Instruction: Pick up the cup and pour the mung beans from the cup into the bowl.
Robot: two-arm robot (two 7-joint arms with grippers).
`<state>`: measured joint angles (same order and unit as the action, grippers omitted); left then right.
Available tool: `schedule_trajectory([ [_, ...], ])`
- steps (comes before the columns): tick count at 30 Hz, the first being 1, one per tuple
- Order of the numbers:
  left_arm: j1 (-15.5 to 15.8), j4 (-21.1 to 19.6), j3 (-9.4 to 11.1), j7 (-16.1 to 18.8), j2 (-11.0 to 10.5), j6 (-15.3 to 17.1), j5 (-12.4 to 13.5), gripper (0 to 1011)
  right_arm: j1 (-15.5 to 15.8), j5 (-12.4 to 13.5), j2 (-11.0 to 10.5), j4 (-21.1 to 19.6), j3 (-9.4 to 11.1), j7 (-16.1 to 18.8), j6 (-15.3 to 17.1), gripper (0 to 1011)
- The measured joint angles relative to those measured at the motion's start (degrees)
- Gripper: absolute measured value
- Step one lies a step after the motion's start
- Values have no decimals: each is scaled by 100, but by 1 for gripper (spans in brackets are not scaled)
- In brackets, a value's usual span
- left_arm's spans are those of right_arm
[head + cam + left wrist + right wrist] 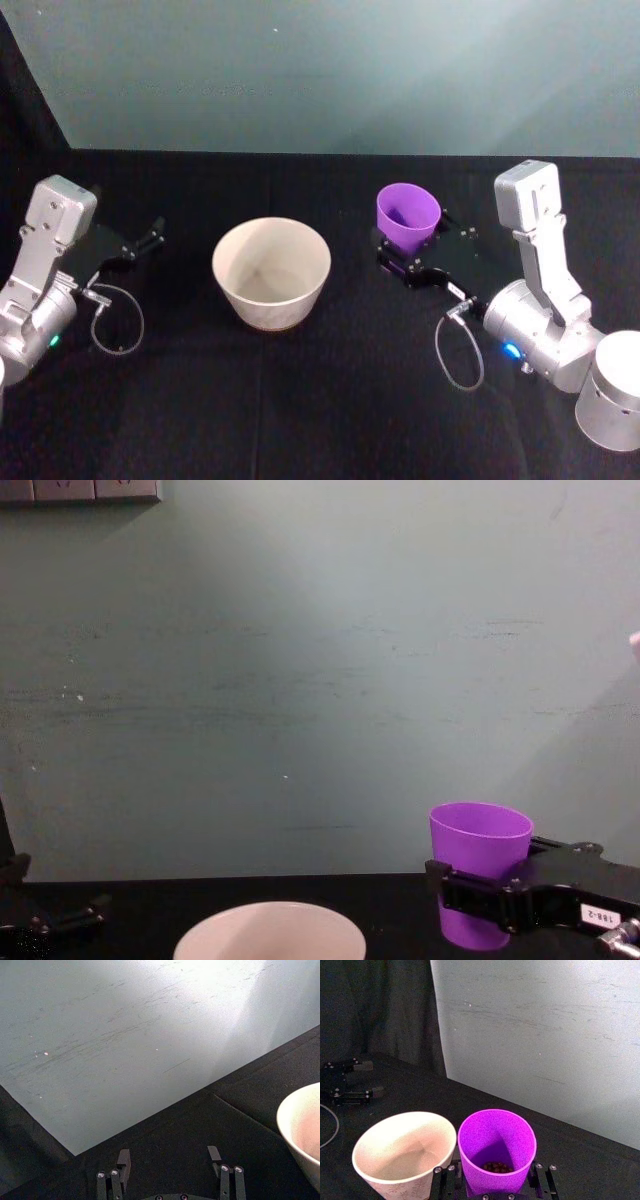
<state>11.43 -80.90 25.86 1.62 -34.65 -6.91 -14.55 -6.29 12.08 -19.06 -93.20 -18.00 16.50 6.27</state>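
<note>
Grips the cup [408, 212] low on its wall with the right gripper [405, 250], upright so the mung beans [496, 1166] do not spill, just right of the bowl [270, 295]. Parks the left gripper [170, 1160] open, left of the bowl. Bright purple, smooth, tapered, handleless; few beans at the bottom.

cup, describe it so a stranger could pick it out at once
On the black table, find the wide cream bowl in the middle. On the bowl's right, the right pincer grips the cup; the left pincer sits open on the other side. It is the only bright purple thing, a narrow handleless tumbler with mung beans at its bottom.
</note>
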Motion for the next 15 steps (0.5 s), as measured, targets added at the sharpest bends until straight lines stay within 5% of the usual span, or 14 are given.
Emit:
schedule_trajectory([
  [15, 0, 0, 0, 0, 0, 0, 0, 1000, 0, 0, 0, 0, 0, 0, 0, 717],
])
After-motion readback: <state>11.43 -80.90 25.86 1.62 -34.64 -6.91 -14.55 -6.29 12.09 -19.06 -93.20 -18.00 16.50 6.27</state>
